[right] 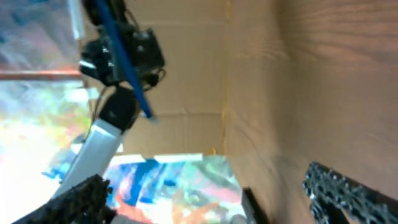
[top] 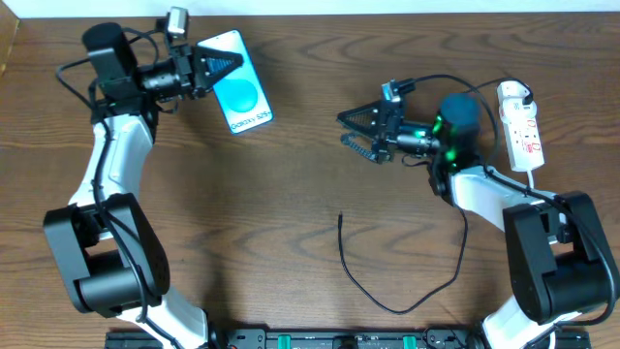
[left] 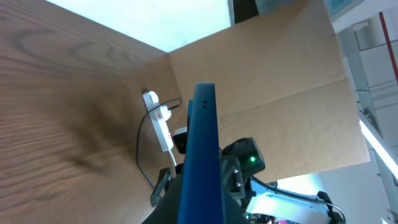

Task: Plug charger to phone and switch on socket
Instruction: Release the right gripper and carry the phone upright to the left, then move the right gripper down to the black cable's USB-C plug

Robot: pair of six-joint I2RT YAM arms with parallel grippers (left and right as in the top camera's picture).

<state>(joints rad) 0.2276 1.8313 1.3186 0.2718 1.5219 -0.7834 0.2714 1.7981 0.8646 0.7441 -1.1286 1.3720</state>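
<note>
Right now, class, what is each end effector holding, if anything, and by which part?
The left end effector holds the phone by the end away from its dark text. The right end effector is open and empty.

right gripper point(right: 202, 182) spread wide; opposite, left gripper point(right: 121, 53) clamps the phone point(right: 129, 70) edge-on.
</note>
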